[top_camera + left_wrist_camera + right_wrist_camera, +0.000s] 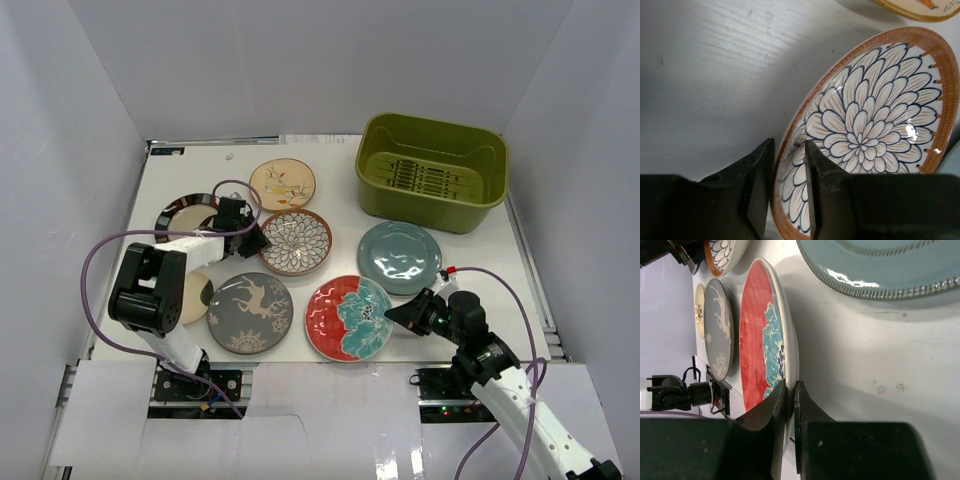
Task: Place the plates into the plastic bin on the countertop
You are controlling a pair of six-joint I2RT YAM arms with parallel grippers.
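Presently, 7 plates are seen lying on the white countertop (345, 225), and none has been put in the olive-green plastic bin (430, 205), which is set at the far right corner. The right gripper (790, 385) is closed tightly on the near right rim of the red plate with the teal flower (757, 330), just beside the teal-grey plate (880, 265). The rim of the brown-rimmed lattice plate (875, 125) is straddled by the left gripper (790, 145), 1 finger outside it and 1 over its inner face; whether the rim is pinched cannot be told. The tan floral plate (282, 184) is found behind the lattice plate, the black-rimmed beige plate (180, 215) partly hidden under the left arm, and the grey deer plate (250, 312) and small cream plate (197, 297) at the near left
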